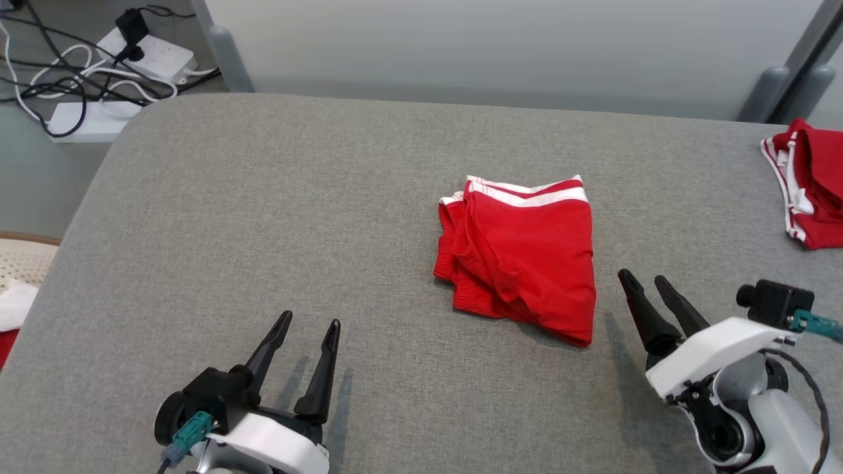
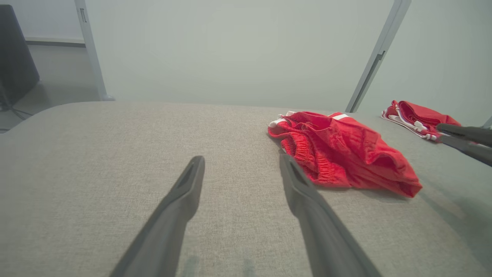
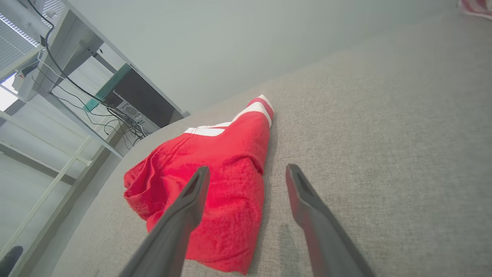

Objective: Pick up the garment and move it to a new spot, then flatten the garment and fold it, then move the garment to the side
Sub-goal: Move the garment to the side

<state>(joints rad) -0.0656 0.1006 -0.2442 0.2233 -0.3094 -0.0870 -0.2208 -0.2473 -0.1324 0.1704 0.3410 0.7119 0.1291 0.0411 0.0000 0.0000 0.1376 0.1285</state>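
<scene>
The garment [image 1: 520, 253] is a pair of red shorts with white stripes, lying folded in the middle of the grey cushioned surface [image 1: 263, 217]. It also shows in the left wrist view [image 2: 346, 154] and the right wrist view [image 3: 226, 181]. My left gripper [image 1: 308, 324] is open near the front left, well apart from the garment, with nothing between its fingers [image 2: 184, 196]. My right gripper [image 1: 642, 280] is open just right of the garment's near corner, not touching it. In its own view its left finger [image 3: 192, 200] overlaps the red cloth.
A second red and white garment [image 1: 807, 181] lies at the far right edge. Power strips and cables [image 1: 105, 72] lie on the floor beyond the far left corner. A pale woven object [image 1: 20, 270] sits at the left edge. The right gripper's fingers [image 2: 467, 140] appear at the right of the left wrist view.
</scene>
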